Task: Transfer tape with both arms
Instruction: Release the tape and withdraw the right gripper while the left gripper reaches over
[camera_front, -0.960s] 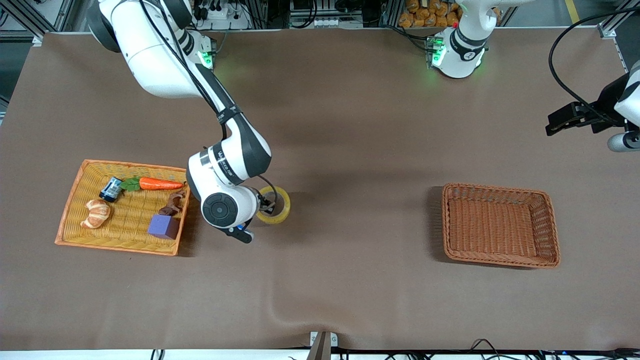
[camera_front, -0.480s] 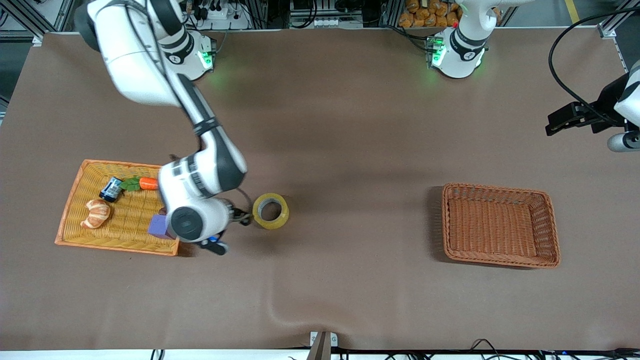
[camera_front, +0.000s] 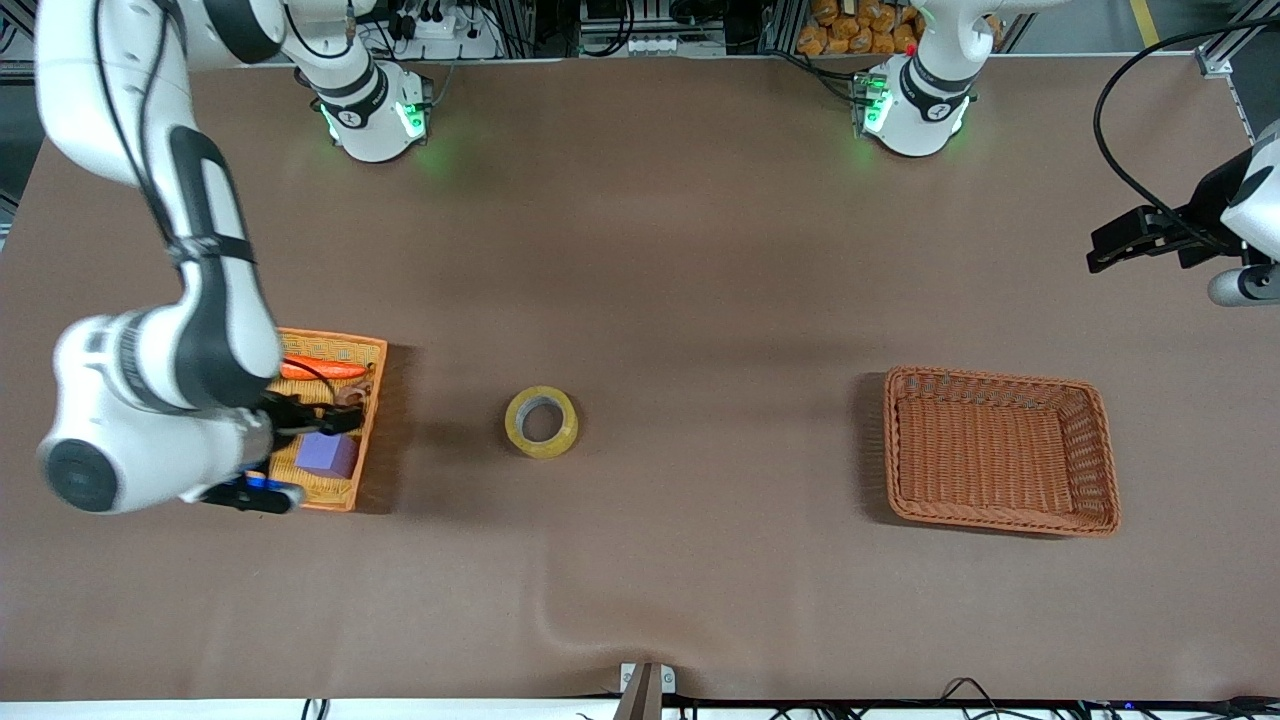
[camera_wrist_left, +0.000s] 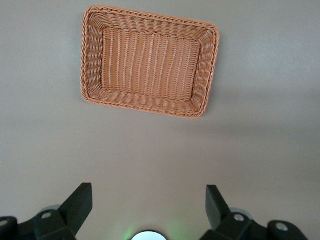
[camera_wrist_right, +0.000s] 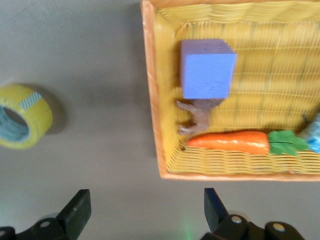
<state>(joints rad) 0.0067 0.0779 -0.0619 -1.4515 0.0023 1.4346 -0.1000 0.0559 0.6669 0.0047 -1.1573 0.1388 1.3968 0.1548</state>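
The tape (camera_front: 541, 421), a yellowish ring with a grey-rimmed hole, lies flat on the brown table between the two baskets. It also shows in the right wrist view (camera_wrist_right: 20, 117). My right gripper (camera_front: 312, 416) is open and empty, up over the orange tray's (camera_front: 371, 420) edge nearest the tape; its fingertips (camera_wrist_right: 80, 205) stand wide apart. My left gripper (camera_front: 1112, 248) is open and empty, waiting high at the left arm's end of the table; in the left wrist view its fingertips (camera_wrist_left: 82, 197) stand wide apart over bare table.
The orange tray (camera_wrist_right: 152, 100) holds a purple cube (camera_front: 327, 455), a carrot (camera_front: 320, 369) and a small brown piece (camera_front: 347, 397). An empty brown wicker basket (camera_front: 1098, 440) stands toward the left arm's end and shows in the left wrist view (camera_wrist_left: 150, 107).
My right gripper has drawn away from the tape and swung toward the right arm's end, over the orange tray. The tape has shifted slightly. The left arm has barely moved.
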